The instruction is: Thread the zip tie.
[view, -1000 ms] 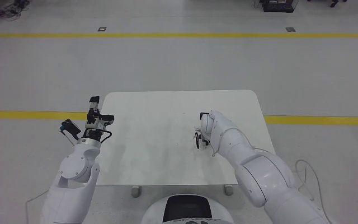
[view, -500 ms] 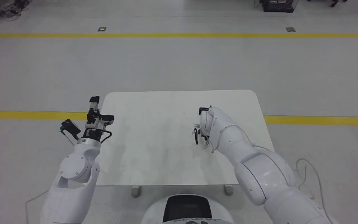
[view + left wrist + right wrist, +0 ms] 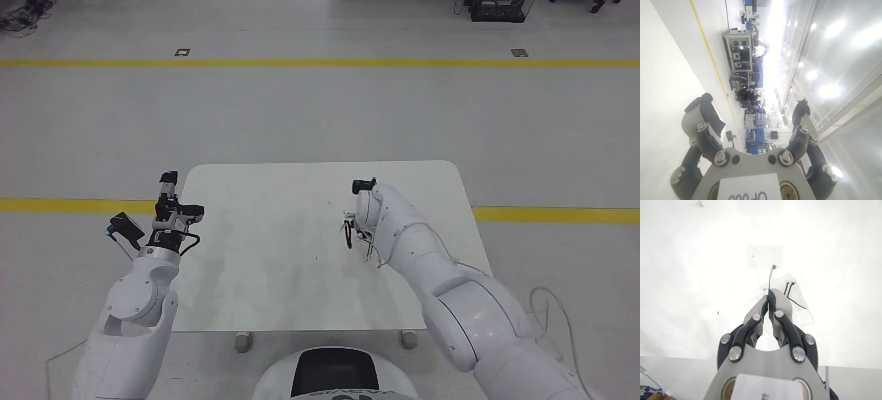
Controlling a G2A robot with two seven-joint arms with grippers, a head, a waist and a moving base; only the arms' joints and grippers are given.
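Right pincer [image 3: 768,293] carried zip tie [image 3: 770,275] farther over table [image 3: 260,280].

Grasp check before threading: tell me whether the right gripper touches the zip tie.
Touching. The right wrist view shows the right gripper shut on the zip tie, no gap visible.

**Zip tie pinched at one end, head poking out**

The zip tie [image 3: 770,277] is a skinny black strip. One end is clamped between the closed fingertips of the right gripper [image 3: 768,294]. The rest sticks out past the tips with a slight bend and ends in a small blocky head. It's over the white table [image 3: 696,256], but I can't tell if the head touches it.
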